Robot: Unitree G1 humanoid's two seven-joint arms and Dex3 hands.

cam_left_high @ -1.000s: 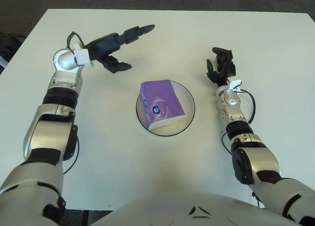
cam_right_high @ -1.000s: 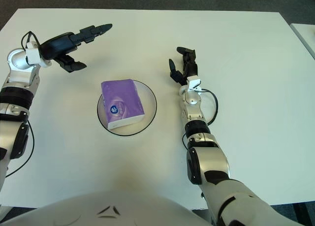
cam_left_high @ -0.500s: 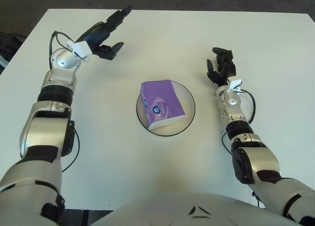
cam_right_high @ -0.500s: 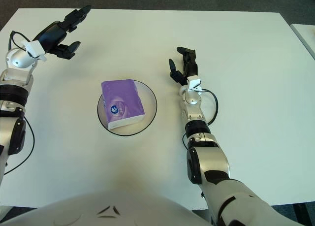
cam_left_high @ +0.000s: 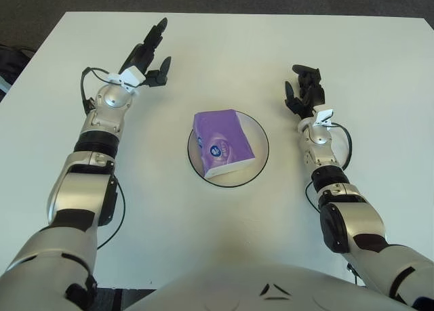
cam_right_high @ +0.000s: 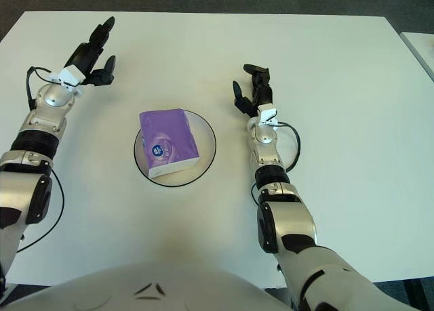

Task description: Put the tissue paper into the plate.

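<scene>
Lying flat in plate (cam_left_high: 260, 163), tissue pack (cam_left_high: 222, 143), well apart from both hands' spread, empty fingers (cam_left_high: 152, 43).

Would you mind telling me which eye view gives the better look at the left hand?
The left eye view: the left hand, fingers spread and empty, sits well inside the frame with its forearm. The right eye view shows the same hand nearer the left edge, its arm partly cut off.
</scene>
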